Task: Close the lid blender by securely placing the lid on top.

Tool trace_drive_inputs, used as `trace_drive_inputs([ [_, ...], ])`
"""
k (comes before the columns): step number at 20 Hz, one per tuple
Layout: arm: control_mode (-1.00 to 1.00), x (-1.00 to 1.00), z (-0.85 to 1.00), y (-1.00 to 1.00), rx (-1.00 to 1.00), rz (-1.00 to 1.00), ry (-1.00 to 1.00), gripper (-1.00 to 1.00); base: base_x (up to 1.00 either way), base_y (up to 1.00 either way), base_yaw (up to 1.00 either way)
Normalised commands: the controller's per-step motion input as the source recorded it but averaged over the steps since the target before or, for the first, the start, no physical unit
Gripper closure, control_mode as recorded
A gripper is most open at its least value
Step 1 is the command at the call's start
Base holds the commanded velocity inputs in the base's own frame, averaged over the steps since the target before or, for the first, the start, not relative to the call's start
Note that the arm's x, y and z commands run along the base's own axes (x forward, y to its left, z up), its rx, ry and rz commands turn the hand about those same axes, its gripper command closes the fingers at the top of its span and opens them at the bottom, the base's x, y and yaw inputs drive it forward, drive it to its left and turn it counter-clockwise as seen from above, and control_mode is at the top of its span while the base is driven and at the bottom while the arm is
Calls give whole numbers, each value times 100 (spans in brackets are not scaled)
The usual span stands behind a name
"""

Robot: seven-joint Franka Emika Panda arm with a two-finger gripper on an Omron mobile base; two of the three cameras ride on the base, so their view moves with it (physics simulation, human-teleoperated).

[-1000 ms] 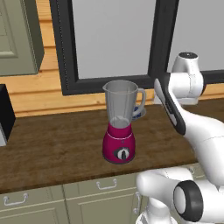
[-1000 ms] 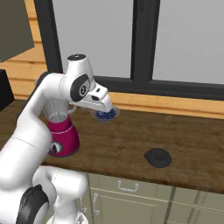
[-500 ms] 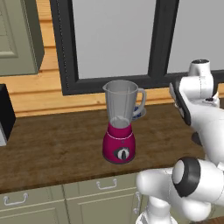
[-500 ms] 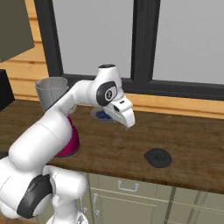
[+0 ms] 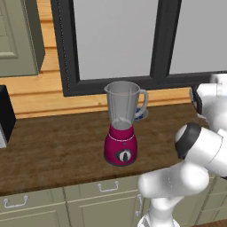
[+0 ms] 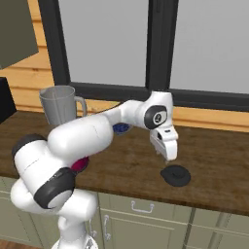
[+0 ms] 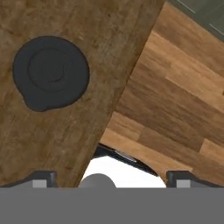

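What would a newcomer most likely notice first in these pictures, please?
Probably the white arm stretched across the counter, its gripper hanging above the black lid that lies flat near the front edge. Next, the blender with its magenta base, standing mid-counter before the window with its jar uncovered.

The blender [image 5: 121, 133] stands on the counter [image 5: 48, 150], nearer its front edge than the back wall, with its jar open on top. Behind it, close to the wall, sits what looks like a small bowl [image 6: 120, 128], partly hidden. Off to the right, well apart from the blender, the lid [image 6: 176, 174] lies flat on the counter near the front edge. The gripper [image 6: 167, 155] hangs just above the lid, a little to its left and clear of it. At the counter's far left edge stands a dark appliance [image 5: 6, 114].
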Motion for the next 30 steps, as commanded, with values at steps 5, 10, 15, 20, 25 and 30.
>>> trace_drive_inputs([
  [5, -100, 0, -20, -62, 17, -20, 10, -100, 0, 0, 0],
  [10, -100, 0, -47, -28, 10, -7, 0, -100, 0, 0, 0],
  [15, -100, 9, -30, -2, 2, 0, -3, -100, 0, 0, 0],
  [20, -100, 16, -19, 0, 0, 0, -11, -100, 0, 0, 0],
  [25, -100, 47, -23, 4, 0, 0, -16, -100, 0, 0, 0],
  [30, -100, 47, -41, 4, -4, 0, -12, -100, 0, 0, 0],
])
